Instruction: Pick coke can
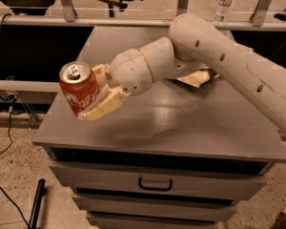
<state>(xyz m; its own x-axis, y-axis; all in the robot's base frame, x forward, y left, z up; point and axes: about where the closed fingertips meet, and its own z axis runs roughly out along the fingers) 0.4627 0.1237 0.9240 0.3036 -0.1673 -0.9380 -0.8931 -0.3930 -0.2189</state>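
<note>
The coke can [77, 90] is being gripped between the fingers of the hand [97, 95], clearly off the surface [190, 128] at its left edge. The pick is being judged nearly done, with the can already clearly lifted.

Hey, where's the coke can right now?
In the camera view the coke can is at the left, tilted and clamped in the gripper, over the front-left part of the grey cabinet top and apparently clear of it.
</note>
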